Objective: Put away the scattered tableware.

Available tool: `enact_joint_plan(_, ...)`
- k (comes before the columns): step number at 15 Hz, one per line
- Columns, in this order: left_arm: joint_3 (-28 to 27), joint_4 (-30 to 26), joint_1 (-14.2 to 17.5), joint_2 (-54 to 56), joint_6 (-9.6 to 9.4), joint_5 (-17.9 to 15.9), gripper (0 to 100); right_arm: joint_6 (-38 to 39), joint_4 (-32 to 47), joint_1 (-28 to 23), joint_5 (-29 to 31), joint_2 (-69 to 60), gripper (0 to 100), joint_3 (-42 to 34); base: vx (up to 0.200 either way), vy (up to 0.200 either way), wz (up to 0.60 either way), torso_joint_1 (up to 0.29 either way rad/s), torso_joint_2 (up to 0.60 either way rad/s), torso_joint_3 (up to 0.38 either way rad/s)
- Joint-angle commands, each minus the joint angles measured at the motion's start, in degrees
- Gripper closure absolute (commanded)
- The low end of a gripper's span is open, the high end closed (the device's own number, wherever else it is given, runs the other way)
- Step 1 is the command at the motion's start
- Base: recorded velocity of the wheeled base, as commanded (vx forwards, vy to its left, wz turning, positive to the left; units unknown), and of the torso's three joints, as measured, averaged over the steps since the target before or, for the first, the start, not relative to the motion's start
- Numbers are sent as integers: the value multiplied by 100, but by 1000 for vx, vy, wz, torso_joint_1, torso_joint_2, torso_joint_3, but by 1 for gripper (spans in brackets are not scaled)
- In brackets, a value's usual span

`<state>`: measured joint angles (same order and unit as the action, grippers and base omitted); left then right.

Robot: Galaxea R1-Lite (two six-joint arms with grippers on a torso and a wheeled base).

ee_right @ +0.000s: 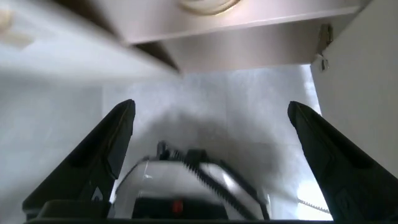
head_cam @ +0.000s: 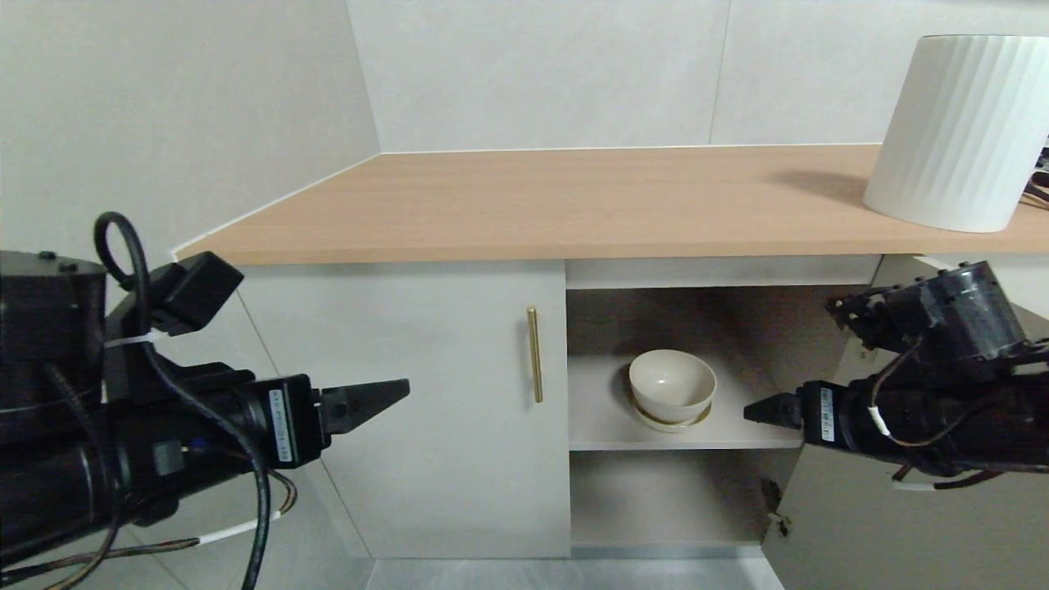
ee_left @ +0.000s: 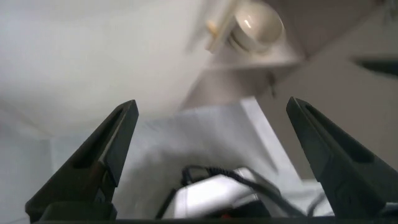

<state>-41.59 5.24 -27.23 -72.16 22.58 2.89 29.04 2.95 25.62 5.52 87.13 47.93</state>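
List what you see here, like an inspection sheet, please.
Surface: light wooden countertop above a pale cabinet.
Job's things: cream ceramic bowl on a cream plate, on the open cabinet's middle shelf.
Clutter: white ribbed cylinder on the countertop's right end.
Grippers: left gripper and right gripper open, empty, before the cabinet.
Cables: black cable looped behind the left gripper.
Surroundings: pale walls, grey floor.

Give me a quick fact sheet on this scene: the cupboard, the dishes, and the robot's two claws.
Cupboard: left door shut, right door open
Dishes: bowl on a saucer, upper shelf
Left gripper: open, holding nothing, before the shut door
Right gripper: open, holding nothing, by the open compartment
Countertop: white ribbed container at its right end
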Motion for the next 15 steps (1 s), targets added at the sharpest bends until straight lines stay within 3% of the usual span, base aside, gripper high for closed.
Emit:
enact_joint_plan(1,134,3,157,562,-87,-8,0,14,65,127,54,-908,0,-328,0,0,0,0,0,0)
enact_joint_plan(5,196,3,139,554,-140,-16,0,5,48,417,265,-1409,0,-610,0,0,0,0,0,0)
enact_joint_plan(8,240,3,139,554,-122,-245,0,5,48,417,274,-1330,0,-654,-200,0,0,4,1,-4)
enact_joint_plan(15,283,3,139,474,-131,-263,0,23,30,417,274,-1259,0,-662,-200,0,0,1,3,4)
